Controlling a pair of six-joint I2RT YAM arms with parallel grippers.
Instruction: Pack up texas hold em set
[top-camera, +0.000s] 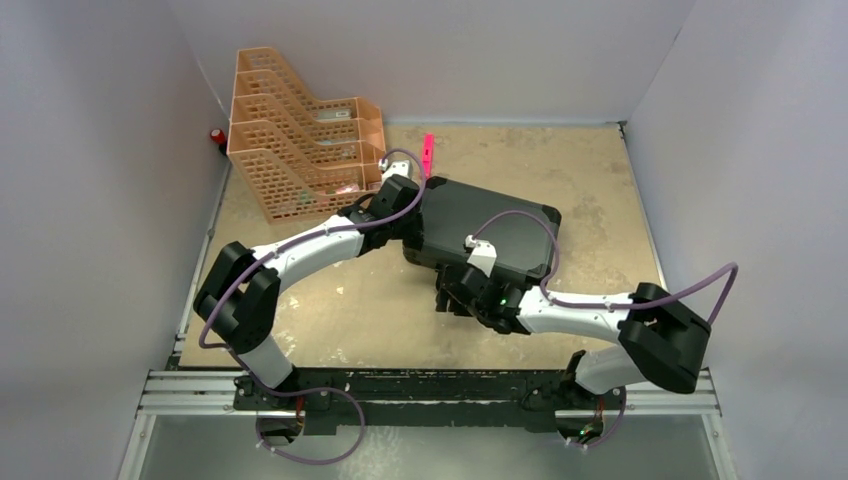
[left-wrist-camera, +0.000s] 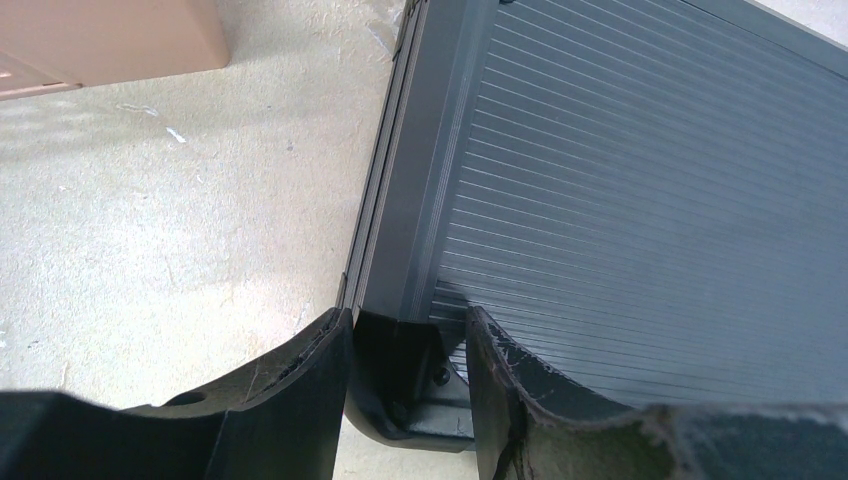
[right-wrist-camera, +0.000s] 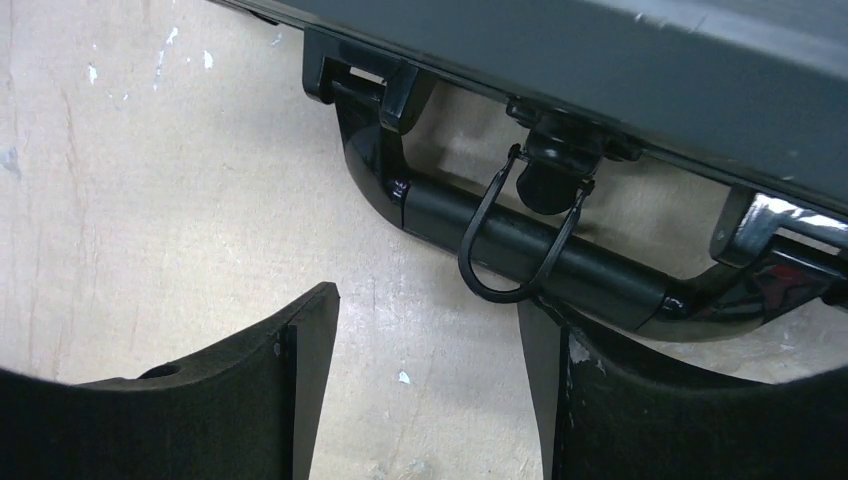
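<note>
The black ribbed poker case (top-camera: 490, 235) lies shut on the tan table, at a slant. My left gripper (top-camera: 415, 215) is at its left corner; in the left wrist view the jaws (left-wrist-camera: 405, 330) are part open around the case's corner piece, with the ribbed lid (left-wrist-camera: 620, 180) running away to the right. My right gripper (top-camera: 455, 295) is at the case's near side. In the right wrist view it (right-wrist-camera: 425, 300) is open and empty over bare table, just short of the black carry handle (right-wrist-camera: 540, 255), whose bar is close to the right fingertip (right-wrist-camera: 545, 330). A wire latch loop (right-wrist-camera: 470, 265) hangs over the handle.
An orange mesh file organiser (top-camera: 300, 140) stands at the back left, close to the left arm; its corner shows in the left wrist view (left-wrist-camera: 110, 40). A pink object (top-camera: 427, 152) lies behind the case. A small red item (top-camera: 216, 135) sits by the left wall.
</note>
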